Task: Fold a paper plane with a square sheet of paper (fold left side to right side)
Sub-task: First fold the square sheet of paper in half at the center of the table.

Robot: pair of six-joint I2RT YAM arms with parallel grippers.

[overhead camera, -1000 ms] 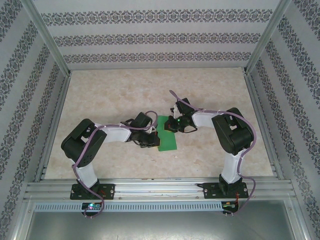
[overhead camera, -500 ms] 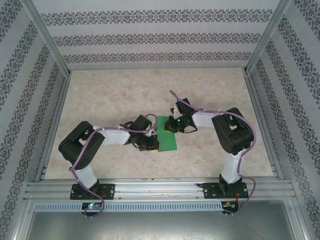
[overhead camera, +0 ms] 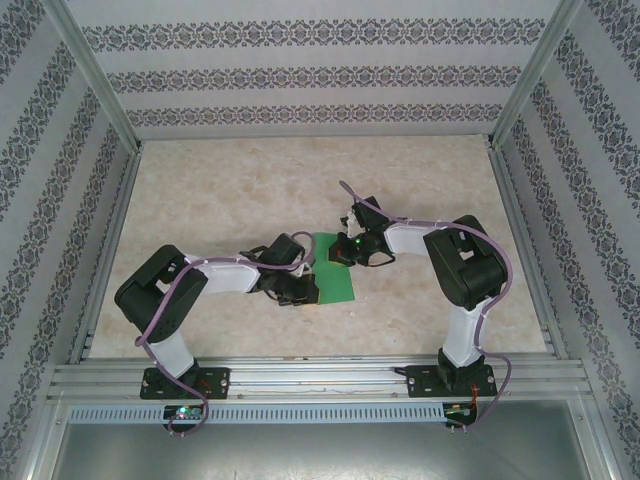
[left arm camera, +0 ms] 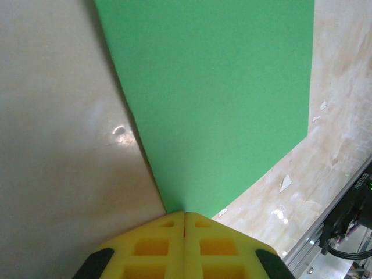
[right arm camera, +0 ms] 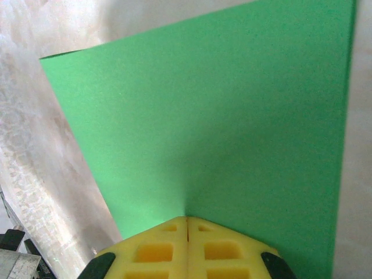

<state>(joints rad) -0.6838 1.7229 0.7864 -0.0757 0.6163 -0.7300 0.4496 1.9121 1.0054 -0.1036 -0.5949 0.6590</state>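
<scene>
The left hand is fully closed, tips meeting at the left edge of the square sheet of paper, which lies on the desk between the arms; whether that edge is nipped cannot be told. The right hand is likewise closed, tips apparently set on the green face. Caution: uneven pressure from a sliding tip would likely skid or buckle the thin sheet, misaligning the fold.
</scene>
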